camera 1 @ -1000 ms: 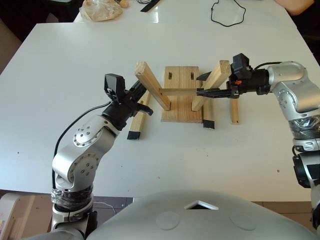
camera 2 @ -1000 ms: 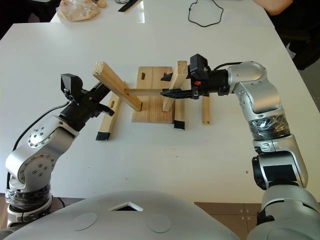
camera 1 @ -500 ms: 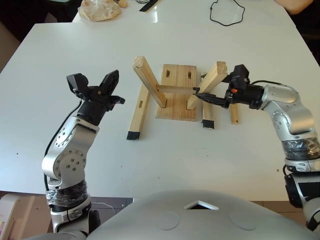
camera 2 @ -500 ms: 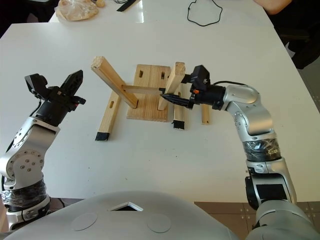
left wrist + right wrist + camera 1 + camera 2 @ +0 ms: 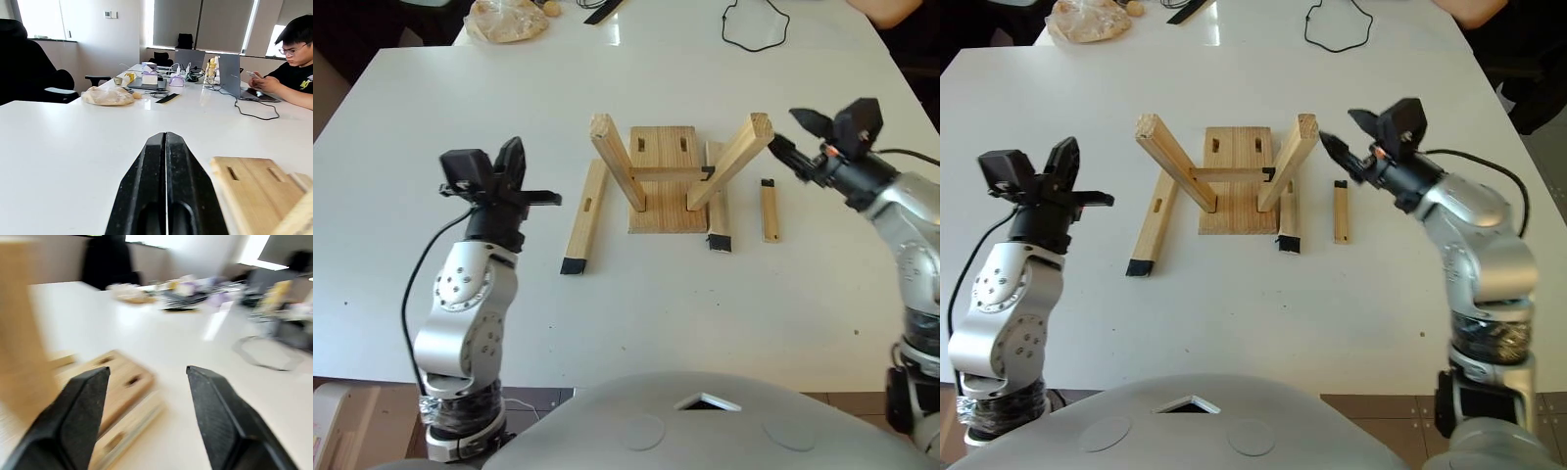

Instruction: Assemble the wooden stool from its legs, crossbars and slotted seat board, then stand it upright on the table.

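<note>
- Seat board [image 5: 668, 208] lies flat near the middle of the white table [image 5: 431, 108], with its two slots facing up.
- Two legs stand on it, both tilted outward: the left-hand leg [image 5: 617, 162] and the right-hand leg [image 5: 736, 159]. A thin crossbar [image 5: 666, 173] joins them.
- A loose leg [image 5: 582, 217] lies flat on the table just beside the board on my left. It has a slot in its face and a black foot towards me.
- Another loose leg [image 5: 718, 217] lies along the board's right edge, black foot towards me. A short crossbar [image 5: 769, 211] lies to the right of it, apart from it.
- My left claw [image 5: 165, 135] hangs above the table, well to the left of the parts. Its fingers are pressed together with nothing between them.
- My right claw [image 5: 787, 132] is spread wide and empty, close to the top of the right-hand leg but not touching it.
- A black cable [image 5: 754, 29] and a crumpled bag [image 5: 509, 20] sit at the far edge.
</note>
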### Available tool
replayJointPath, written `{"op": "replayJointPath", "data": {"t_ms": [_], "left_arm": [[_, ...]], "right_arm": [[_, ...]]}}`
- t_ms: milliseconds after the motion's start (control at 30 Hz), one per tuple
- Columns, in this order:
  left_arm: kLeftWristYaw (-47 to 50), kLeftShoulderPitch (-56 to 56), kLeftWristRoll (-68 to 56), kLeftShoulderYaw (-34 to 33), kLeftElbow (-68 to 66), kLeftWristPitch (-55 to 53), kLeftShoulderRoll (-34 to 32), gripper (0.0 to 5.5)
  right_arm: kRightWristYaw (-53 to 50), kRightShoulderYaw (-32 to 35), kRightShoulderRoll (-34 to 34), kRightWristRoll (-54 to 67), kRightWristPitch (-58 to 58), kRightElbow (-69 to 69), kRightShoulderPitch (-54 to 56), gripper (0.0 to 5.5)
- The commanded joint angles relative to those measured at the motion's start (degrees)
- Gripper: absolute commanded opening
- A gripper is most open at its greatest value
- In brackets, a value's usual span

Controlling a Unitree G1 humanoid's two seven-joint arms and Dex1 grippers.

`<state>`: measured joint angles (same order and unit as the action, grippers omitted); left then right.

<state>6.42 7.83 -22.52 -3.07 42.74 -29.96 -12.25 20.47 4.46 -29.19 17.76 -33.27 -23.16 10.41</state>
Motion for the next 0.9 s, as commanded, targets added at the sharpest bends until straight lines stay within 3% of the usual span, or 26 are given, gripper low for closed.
{"op": "replayJointPath", "data": {"t_ms": [33,167,233,467,600,900], "left_arm": [[4.9,-4.0,9.6,13.3,-1.9,-1.0,5.1,0.00],[3.3,-6.8,11.3,26.1,-0.5,-1.7,9.8,0.00],[3.3,-6.3,12.9,29.1,-0.7,-1.4,11.0,0.00],[0.8,-4.3,14.6,26.3,-1.8,0.5,9.8,0.00],[1.9,-1.1,16.9,22.3,-3.3,1.8,8.0,0.00],[-0.6,5.1,18.5,11.4,-4.9,5.7,3.7,0.00]], "right_arm": [[-20.2,-13.7,13.7,-13.2,-3.5,-12.0,-9.2,2.06],[-26.2,-30.2,20.0,-19.6,-6.6,-21.7,-12.6,1.53],[-26.5,-32.3,20.7,-22.1,-7.8,-20.8,-11.2,1.27],[-25.5,-33.2,22.2,-27.3,-7.1,-16.3,-10.4,0.04],[-24.1,-31.8,21.4,-28.4,-5.4,-14.8,-10.6,0.04],[-25.6,-20.3,17.3,-33.8,-1.3,-16.9,-12.9,0.04]]}}
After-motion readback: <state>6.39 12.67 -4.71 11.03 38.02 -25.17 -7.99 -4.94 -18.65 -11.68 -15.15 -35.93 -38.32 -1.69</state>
